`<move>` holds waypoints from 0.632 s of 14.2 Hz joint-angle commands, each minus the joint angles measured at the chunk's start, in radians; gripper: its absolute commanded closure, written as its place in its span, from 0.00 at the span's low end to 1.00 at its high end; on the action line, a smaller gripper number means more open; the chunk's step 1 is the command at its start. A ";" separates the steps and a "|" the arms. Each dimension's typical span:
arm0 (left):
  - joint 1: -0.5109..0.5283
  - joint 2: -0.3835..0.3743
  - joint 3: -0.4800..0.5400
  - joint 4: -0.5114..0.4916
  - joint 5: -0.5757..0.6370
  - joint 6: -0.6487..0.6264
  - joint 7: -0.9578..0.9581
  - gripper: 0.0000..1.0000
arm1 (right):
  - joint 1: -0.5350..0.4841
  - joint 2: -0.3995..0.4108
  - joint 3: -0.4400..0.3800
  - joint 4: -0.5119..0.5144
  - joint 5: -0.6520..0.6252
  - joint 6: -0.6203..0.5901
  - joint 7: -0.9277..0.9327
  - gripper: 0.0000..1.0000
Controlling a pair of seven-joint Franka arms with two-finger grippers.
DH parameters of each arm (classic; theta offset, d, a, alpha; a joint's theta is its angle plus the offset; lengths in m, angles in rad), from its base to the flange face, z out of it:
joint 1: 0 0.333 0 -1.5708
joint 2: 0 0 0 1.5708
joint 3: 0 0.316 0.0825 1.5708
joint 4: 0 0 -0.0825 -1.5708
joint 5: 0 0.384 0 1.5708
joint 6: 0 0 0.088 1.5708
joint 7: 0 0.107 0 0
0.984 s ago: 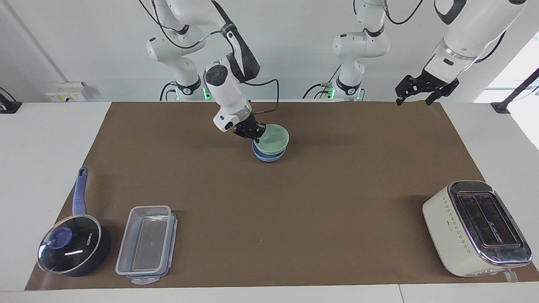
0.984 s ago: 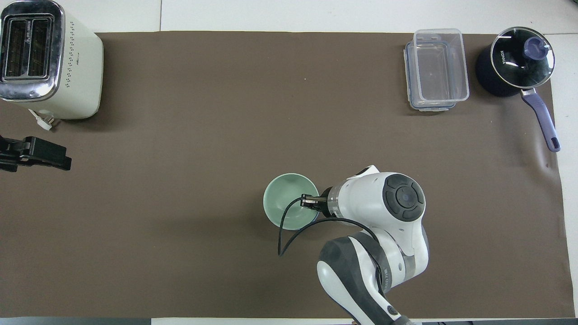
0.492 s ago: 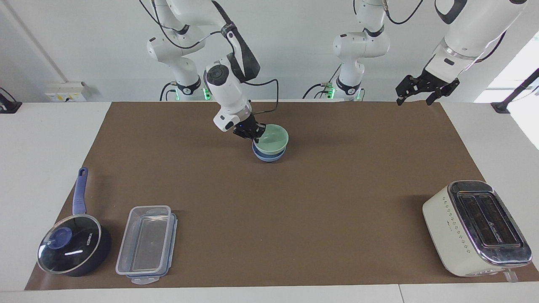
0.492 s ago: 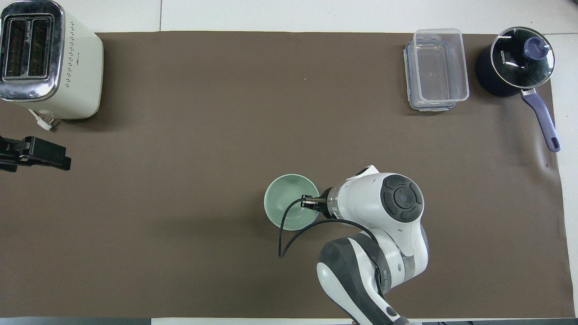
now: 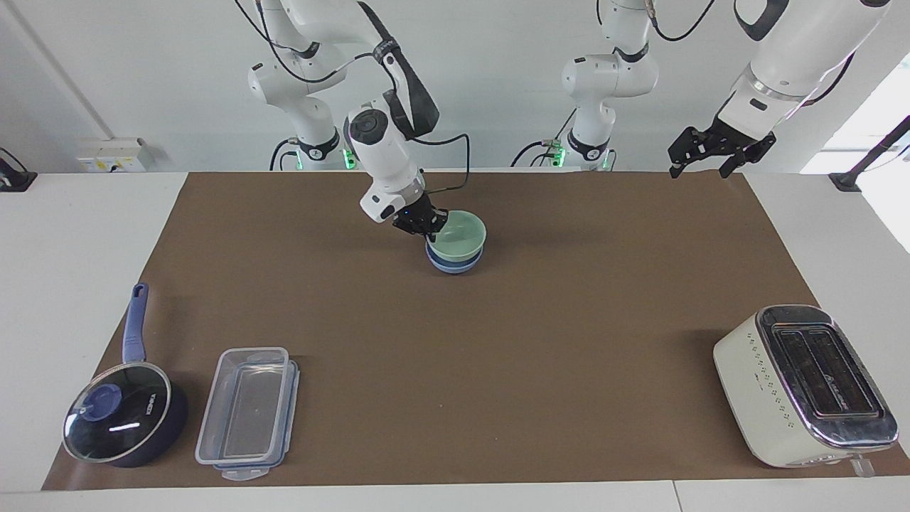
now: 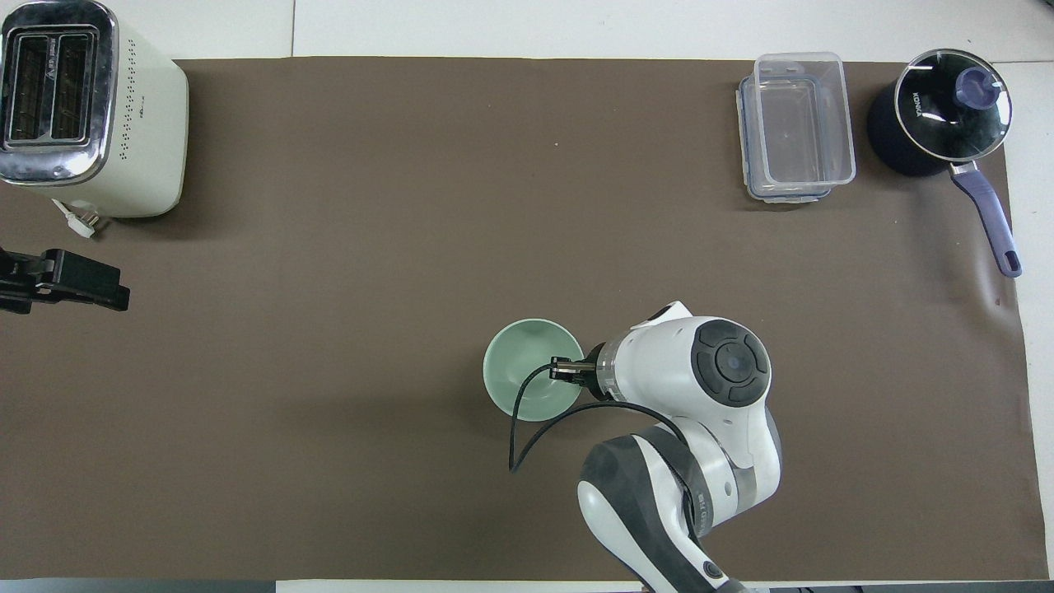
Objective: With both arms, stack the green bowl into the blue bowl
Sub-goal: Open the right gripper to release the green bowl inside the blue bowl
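The pale green bowl (image 5: 463, 236) (image 6: 524, 367) sits nested in the light blue bowl (image 5: 451, 265), of which only the lower wall shows under it. The overhead view hides the blue bowl beneath the green one. My right gripper (image 5: 433, 225) (image 6: 565, 371) reaches down from the right arm's side and is shut on the green bowl's rim, on the side toward the right arm's end. My left gripper (image 5: 714, 155) (image 6: 64, 280) hangs open and holds nothing, raised over the mat's edge at the left arm's end, where that arm waits.
A cream toaster (image 5: 803, 387) (image 6: 86, 111) stands farther from the robots at the left arm's end. A clear lidded container (image 5: 247, 412) (image 6: 796, 125) and a dark blue saucepan (image 5: 122, 421) (image 6: 940, 115) lie at the right arm's end. A brown mat (image 5: 498, 341) covers the table.
The right gripper and the green bowl have hardly moved. The left arm has not moved.
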 commanded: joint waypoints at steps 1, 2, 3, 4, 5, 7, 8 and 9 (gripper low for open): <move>0.005 -0.006 -0.004 0.001 0.017 -0.001 0.004 0.00 | -0.001 -0.003 0.001 0.006 -0.016 -0.016 -0.001 0.18; 0.005 -0.006 -0.004 0.001 0.017 -0.001 0.004 0.00 | -0.002 0.000 0.001 0.012 -0.016 -0.017 -0.003 0.14; 0.005 -0.006 -0.004 0.001 0.017 -0.001 0.004 0.00 | -0.002 0.000 0.001 0.021 -0.017 -0.019 -0.003 0.12; 0.005 -0.006 -0.004 0.001 0.017 -0.001 0.004 0.00 | -0.008 -0.011 -0.002 0.024 -0.017 -0.021 -0.004 0.09; 0.005 -0.006 -0.004 0.001 0.017 -0.001 0.004 0.00 | -0.019 -0.028 -0.007 0.026 -0.017 -0.022 -0.006 0.07; 0.005 -0.006 -0.004 0.001 0.017 -0.001 0.004 0.00 | -0.089 -0.068 -0.012 0.031 -0.035 -0.025 -0.007 0.04; 0.005 -0.006 -0.004 0.001 0.017 -0.001 0.004 0.00 | -0.135 -0.094 -0.012 0.035 -0.063 -0.031 -0.010 0.01; 0.005 -0.006 -0.004 0.001 0.017 -0.001 0.004 0.00 | -0.181 -0.117 -0.010 0.038 -0.088 -0.048 -0.012 0.00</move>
